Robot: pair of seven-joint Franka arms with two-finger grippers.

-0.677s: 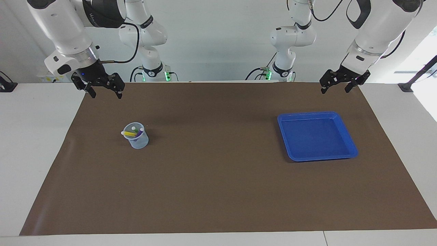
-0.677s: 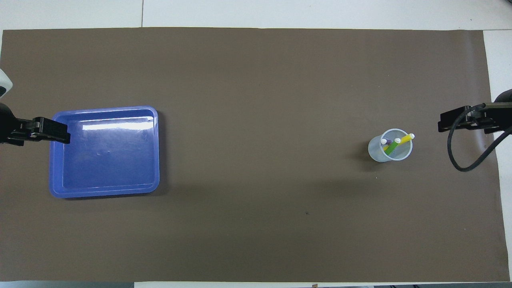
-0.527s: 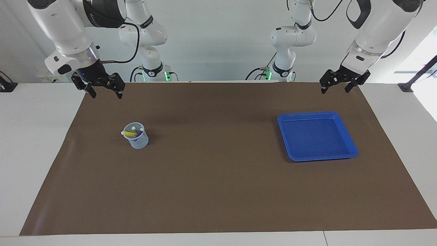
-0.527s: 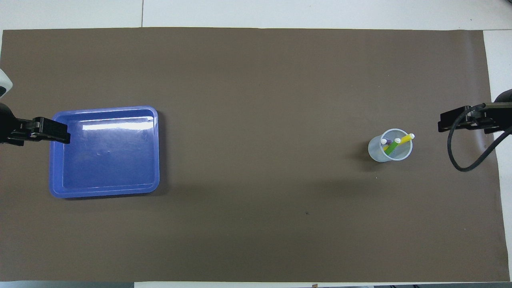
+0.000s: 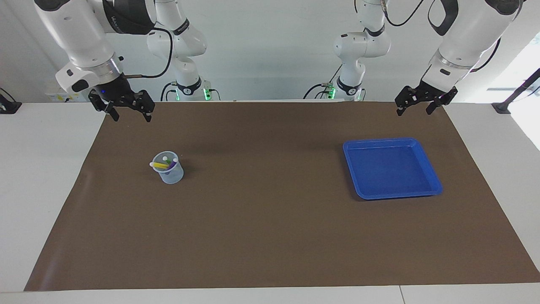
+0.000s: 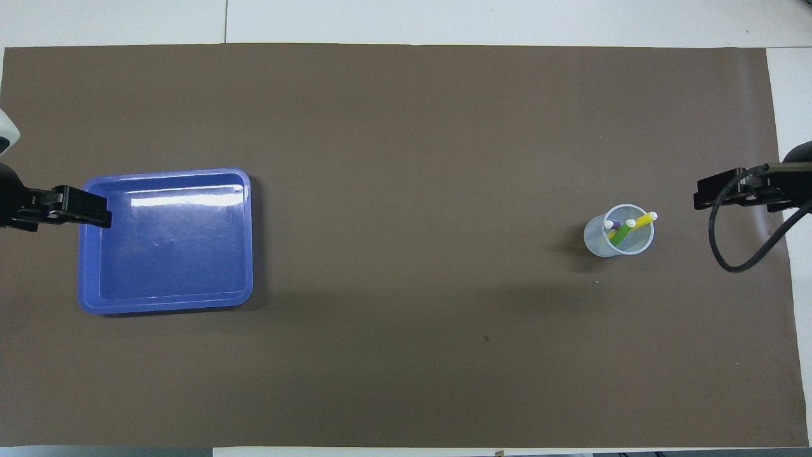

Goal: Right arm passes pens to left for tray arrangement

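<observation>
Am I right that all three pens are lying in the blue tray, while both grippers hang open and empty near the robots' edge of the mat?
Not quite: the pens stand in the small translucent cup toward the right arm's end; the overhead view shows the tray holding nothing. The rest holds: the left gripper and the right gripper hang open and empty near the robots' edge of the mat.

Pens point(image 5: 165, 164) in cup point(image 5: 172, 174); tray point(image 5: 427, 163) well apart.
</observation>
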